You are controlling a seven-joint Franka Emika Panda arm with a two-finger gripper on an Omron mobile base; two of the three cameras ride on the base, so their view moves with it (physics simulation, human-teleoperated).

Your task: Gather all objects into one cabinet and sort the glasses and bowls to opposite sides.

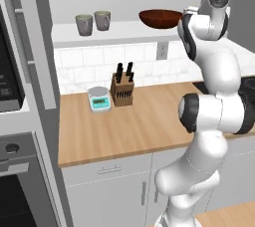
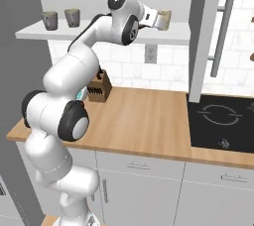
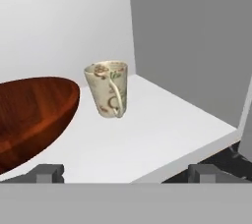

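A cream ceramic mug with a faint brown-green pattern stands upright just beside the wide glossy red-brown bowl, facing the tool, its tips apart and empty.

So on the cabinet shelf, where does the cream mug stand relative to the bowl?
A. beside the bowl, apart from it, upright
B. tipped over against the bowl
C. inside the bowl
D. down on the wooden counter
A: in the hand view the cream mug stands upright on the white shelf, with a gap to the bowl.
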